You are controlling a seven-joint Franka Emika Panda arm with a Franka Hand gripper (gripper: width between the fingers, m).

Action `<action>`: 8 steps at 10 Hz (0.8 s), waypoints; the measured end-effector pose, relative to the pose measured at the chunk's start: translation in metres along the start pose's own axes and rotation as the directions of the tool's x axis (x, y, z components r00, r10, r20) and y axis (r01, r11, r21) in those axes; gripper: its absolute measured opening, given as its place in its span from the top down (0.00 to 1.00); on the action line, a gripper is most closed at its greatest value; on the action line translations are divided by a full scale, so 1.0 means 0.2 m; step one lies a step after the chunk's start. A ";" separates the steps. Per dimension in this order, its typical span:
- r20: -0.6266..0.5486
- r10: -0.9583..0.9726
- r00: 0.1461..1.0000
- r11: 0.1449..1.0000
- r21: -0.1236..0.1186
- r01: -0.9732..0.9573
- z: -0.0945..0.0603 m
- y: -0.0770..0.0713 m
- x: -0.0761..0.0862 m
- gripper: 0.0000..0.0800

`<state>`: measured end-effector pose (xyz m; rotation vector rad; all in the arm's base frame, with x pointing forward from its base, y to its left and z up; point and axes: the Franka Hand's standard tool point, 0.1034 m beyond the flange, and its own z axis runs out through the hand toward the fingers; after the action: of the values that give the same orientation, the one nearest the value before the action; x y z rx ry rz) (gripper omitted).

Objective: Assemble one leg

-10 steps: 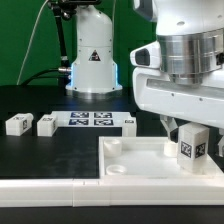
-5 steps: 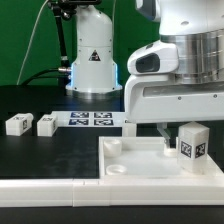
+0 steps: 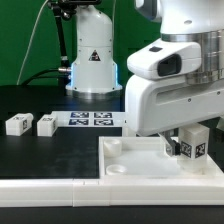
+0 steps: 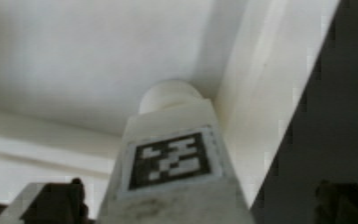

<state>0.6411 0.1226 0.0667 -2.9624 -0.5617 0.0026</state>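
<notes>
One leg [image 3: 193, 146], a small white block with a black-and-white tag, stands upright in the right part of the large white tray-like piece [image 3: 128, 166]. My gripper [image 3: 185, 148] is low over it. A dark finger [image 3: 172, 147] is just beside the leg on the exterior view's left. In the wrist view the leg [image 4: 172, 150] rises between my gripper's [image 4: 197, 205] two dark fingertips [image 4: 51, 203]. Both stand off its sides with gaps, so the jaws are open.
Two more legs [image 3: 17, 124] [image 3: 45, 124] lie on the black table at the exterior view's left, beside the marker board [image 3: 92, 120]. The arm's white base [image 3: 92, 60] stands behind them. A white strip [image 3: 50, 190] runs along the front.
My gripper has turned in place over the leg. The leg has stayed in place.
</notes>
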 end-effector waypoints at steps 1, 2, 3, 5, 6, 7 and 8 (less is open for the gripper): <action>0.001 -0.035 0.999 0.999 -0.001 0.035 0.00 0.00 0.00 0.19; 0.001 -0.030 1.000 1.000 -0.001 0.030 0.00 0.00 0.00 0.34; 0.001 -0.030 1.000 1.000 -0.001 0.030 0.00 0.01 0.00 0.52; 0.001 -0.012 1.000 1.000 -0.001 0.012 0.00 0.01 0.00 0.64; 0.001 0.006 1.000 1.000 -0.001 -0.006 0.00 0.01 0.00 0.64; 0.001 0.005 1.000 1.000 -0.001 -0.005 0.00 0.01 0.00 0.64; -0.018 0.075 0.997 0.997 0.010 -0.075 0.00 0.01 0.00 0.64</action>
<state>0.6421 0.1200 0.0660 -2.9697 -0.4469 -0.0148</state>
